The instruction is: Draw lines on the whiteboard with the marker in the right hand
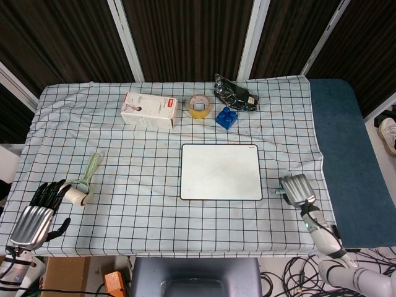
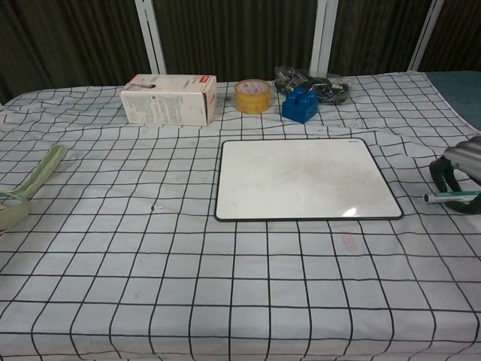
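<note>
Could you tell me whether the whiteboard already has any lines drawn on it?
Not yet. The whiteboard shows only faint smudges, no marker lines, and the right hand holds the marker off its right edge.

We see a white cloth with a black grid (image 1: 142, 204) on the table. The flat board (image 1: 221, 171) is white with a thin black edge. Behind it sit a bright blue toy block (image 1: 226, 117), a yellow tape roll (image 1: 199, 106) and a white box with a red stripe (image 1: 149, 110). The right hand (image 1: 297, 189) is shiny silver.
</note>
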`<action>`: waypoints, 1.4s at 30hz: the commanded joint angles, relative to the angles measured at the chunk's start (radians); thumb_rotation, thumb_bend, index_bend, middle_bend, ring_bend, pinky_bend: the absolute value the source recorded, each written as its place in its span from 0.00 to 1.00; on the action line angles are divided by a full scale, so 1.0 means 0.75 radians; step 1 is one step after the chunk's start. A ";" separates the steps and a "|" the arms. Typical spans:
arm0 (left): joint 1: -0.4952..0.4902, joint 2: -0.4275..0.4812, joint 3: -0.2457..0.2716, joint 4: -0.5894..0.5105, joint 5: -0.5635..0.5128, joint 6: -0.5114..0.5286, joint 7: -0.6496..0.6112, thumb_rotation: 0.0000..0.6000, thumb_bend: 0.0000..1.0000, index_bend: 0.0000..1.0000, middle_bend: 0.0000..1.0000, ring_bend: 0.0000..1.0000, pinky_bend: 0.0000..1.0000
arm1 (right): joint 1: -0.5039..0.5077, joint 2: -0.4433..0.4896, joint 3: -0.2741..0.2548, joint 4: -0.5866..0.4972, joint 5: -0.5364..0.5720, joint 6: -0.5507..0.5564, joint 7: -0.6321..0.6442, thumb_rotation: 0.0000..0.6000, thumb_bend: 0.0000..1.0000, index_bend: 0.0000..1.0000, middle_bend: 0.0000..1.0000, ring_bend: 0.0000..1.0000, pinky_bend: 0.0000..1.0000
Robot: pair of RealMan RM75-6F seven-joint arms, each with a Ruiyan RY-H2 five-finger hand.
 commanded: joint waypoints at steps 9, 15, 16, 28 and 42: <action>-0.006 0.003 -0.014 0.004 -0.025 -0.013 -0.010 1.00 0.36 0.00 0.00 0.00 0.03 | 0.256 -0.100 0.443 -0.134 0.355 -0.190 0.449 1.00 0.38 1.00 0.73 0.70 0.72; -0.007 0.007 -0.019 0.010 -0.037 -0.018 -0.025 1.00 0.36 0.00 0.00 0.00 0.03 | 0.378 -0.282 0.552 -0.015 0.569 -0.224 0.487 1.00 0.39 1.00 0.73 0.71 0.72; -0.008 0.008 -0.019 0.011 -0.038 -0.018 -0.027 1.00 0.36 0.00 0.00 0.00 0.03 | 0.392 -0.301 0.555 0.001 0.585 -0.231 0.486 1.00 0.39 1.00 0.73 0.71 0.72; -0.003 0.012 -0.014 0.010 -0.030 -0.012 -0.031 1.00 0.36 0.00 0.00 0.00 0.03 | 0.465 -0.426 0.546 0.110 0.620 -0.235 0.507 1.00 0.39 1.00 0.74 0.72 0.73; -0.008 0.010 -0.015 0.009 -0.034 -0.022 -0.026 1.00 0.36 0.00 0.00 0.00 0.03 | 0.471 -0.428 0.514 0.137 0.599 -0.225 0.497 1.00 0.39 1.00 0.74 0.73 0.74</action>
